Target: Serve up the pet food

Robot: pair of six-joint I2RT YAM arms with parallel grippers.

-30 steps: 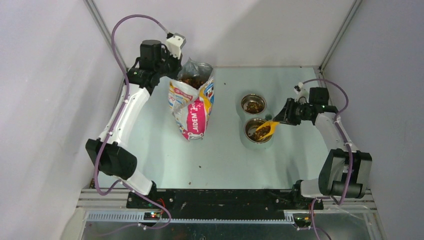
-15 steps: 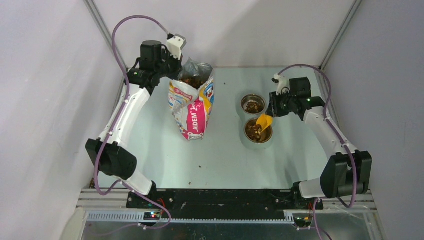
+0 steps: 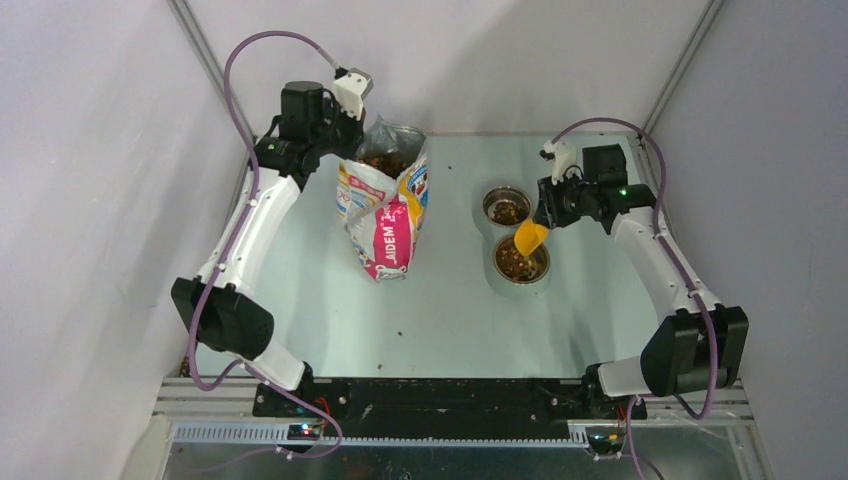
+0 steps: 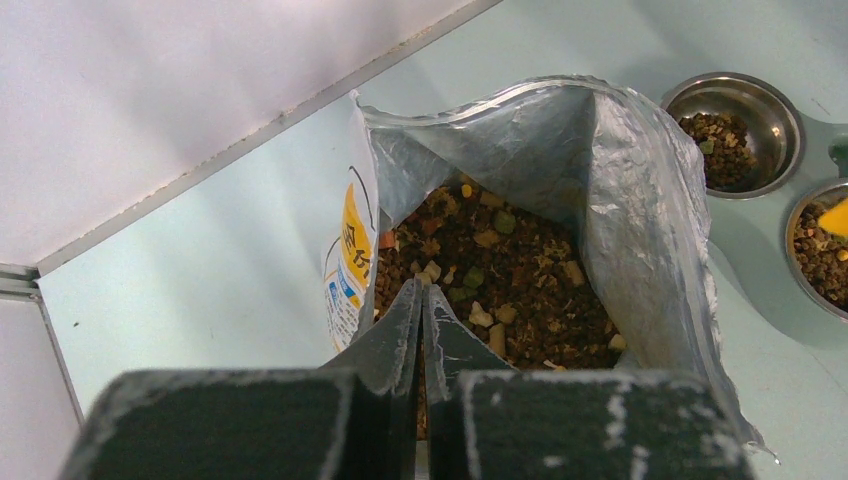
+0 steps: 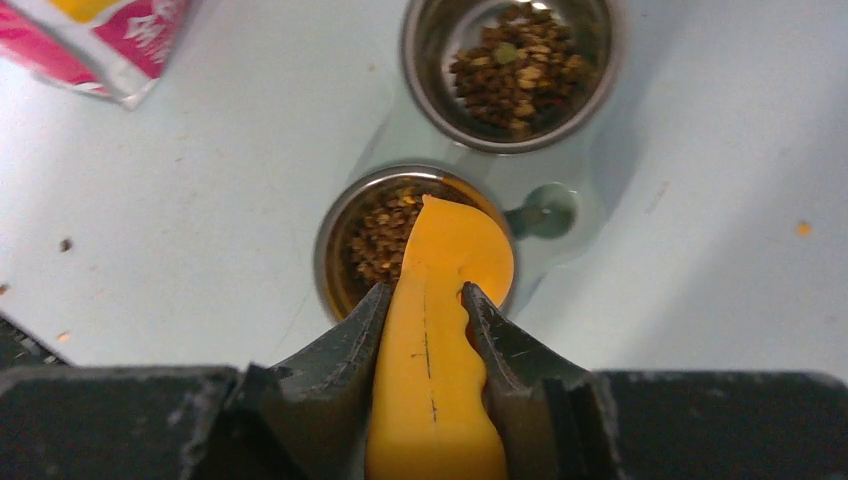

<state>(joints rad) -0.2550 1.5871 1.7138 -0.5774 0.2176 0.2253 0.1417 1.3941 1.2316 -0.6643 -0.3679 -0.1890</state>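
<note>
The pet food [image 4: 500,270] fills the open printed bag [image 3: 385,215], which stands upright at the back left. My left gripper [image 4: 421,292] is shut on the bag's left rim [image 4: 365,330]. At the right, my right gripper [image 5: 425,290] is shut on the handle of the yellow scoop [image 5: 445,300]. The scoop [image 3: 528,238] is tipped steeply, its mouth down over the near steel bowl [image 5: 325,255]. Kibble [image 5: 380,235] lies in that bowl and more kibble [image 5: 515,75] in the far bowl [image 3: 487,205]. The scoop's inside is hidden.
The two bowls sit in one pale holder [image 5: 545,210] at the right of the table. A few stray pellets [image 3: 398,330] lie on the tabletop in front of the bag. Grey walls close in the left, back and right sides.
The right arm rose a little and tipped the scoop more steeply over the near bowl. The left arm and bag stayed still.
</note>
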